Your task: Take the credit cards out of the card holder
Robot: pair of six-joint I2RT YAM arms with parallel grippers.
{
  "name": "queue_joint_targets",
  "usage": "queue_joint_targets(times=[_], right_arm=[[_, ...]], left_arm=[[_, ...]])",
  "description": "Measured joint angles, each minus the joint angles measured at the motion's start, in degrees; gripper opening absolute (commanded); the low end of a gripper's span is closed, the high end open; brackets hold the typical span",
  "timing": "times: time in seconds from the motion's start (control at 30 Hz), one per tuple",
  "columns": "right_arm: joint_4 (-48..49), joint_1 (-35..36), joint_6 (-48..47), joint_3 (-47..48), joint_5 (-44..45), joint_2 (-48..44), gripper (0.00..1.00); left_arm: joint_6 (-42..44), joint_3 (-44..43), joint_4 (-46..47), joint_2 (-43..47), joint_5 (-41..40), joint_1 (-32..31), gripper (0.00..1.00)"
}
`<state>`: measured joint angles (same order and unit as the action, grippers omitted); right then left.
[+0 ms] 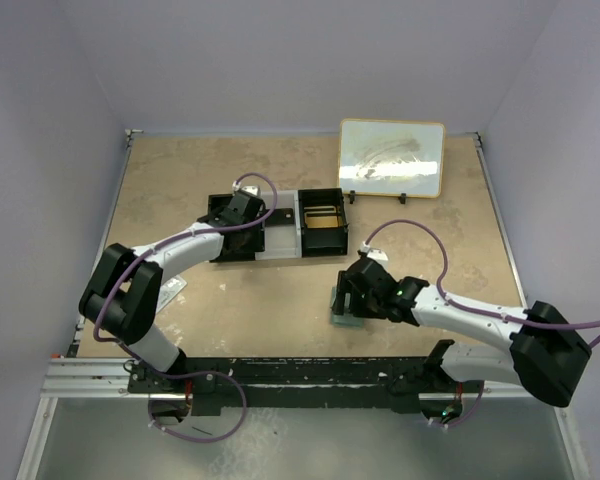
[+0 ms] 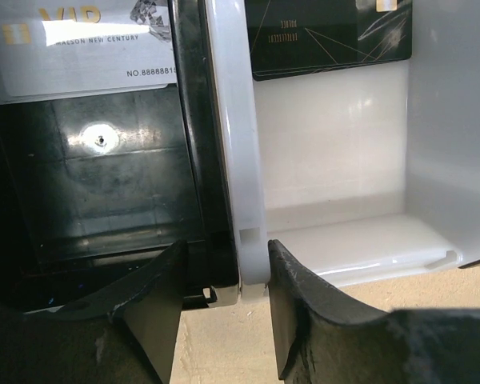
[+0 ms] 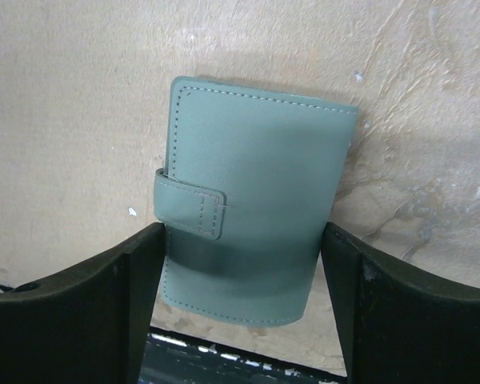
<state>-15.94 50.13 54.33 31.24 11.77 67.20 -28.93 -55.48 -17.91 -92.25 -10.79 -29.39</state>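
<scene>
Nearest, straddles the shut card holder (image 3: 248,160) with the right gripper (image 3: 240,300) spread wide, a finger by each long edge, laid flat on the table (image 3: 80,96), long axis running away from the claw (strap tab (image 3: 190,204) on the left). Farther off, holds the left gripper (image 2: 228,308) part-spread astride the divider of the tray (image 2: 232,120), pinching or only flanking it unclear, credit cards (image 2: 328,36) lying in the compartments beyond.

Lavender walls (image 1: 40,150), mottled tan tabletop (image 1: 280,300)

top cam overhead sees the tray (image 1: 280,245), left wrist cam jammed against it, right wrist cam close above card holder (image 3: 248,200)
</scene>
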Motion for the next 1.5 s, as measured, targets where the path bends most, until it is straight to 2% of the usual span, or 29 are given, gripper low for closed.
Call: queue_joint_targets(times=[0.17, 0.33, 0.4, 0.43, 0.57, 0.63, 0.8, 0.93, 1.1, 1.3, 1.5], right_arm=[[-0.7, 0.0, -2.2, 0.9, -2.0, 0.3, 0.99], [-2.3, 0.0, -6.1, 9.4, -1.8, 0.9, 0.99], [-2.7, -0.3, -7.6, 13.9, -0.7, 2.1, 0.94], [-3.0, -0.5, -8.5, 16.5, -0.2, 3.0, 0.88], [-2.1, -4.5, -12.1, 23.8, -0.1, 6.8, 0.56], [-0.7, -8.3, -13.8, 25.7, -1.4, 8.9, 0.44], [-0.4, -12.7, -17.4, 32.9, -1.6, 17.7, 0.31], [-0.5, -12.7, -20.0, 39.9, -0.7, 27.2, 0.29], [-0.8, -12.8, -22.3, 42.7, 0.2, 35.8, 0.29], [-1.4, -13.4, -25.0, 45.9, 1.9, 42.5, 0.29], [-0.5, -14.2, -27.1, 48.9, 3.2, 45.6, 0.3]], left_arm=[[0.0, -0.6, -1.6, 0.0, -0.7, 0.0, 0.48], [-0.2, -1.7, -4.7, 1.5, -2.2, 0.0, 0.57], [-0.5, -2.6, -6.3, 2.6, -3.1, 0.0, 0.59], [-0.7, -3.2, -7.1, 3.4, -3.6, 0.0, 0.6], [-2.1, -4.3, -8.6, 8.2, -5.5, 0.0, 0.61], [-3.1, -4.3, -9.3, 11.5, -6.3, 0.0, 0.61], [-5.2, -2.6, -10.0, 20.2, -7.7, 0.0, 0.61], [-8.0, 2.4, -10.3, 26.3, -7.7, 0.0, 0.61], [-11.3, 8.4, -11.6, 31.3, -7.6, 0.0, 0.61], [-14.6, 12.8, -13.6, 38.0, -7.7, 0.0, 0.61], [-16.1, 13.2, -15.4, 40.8, -8.7, 0.0, 0.61]])
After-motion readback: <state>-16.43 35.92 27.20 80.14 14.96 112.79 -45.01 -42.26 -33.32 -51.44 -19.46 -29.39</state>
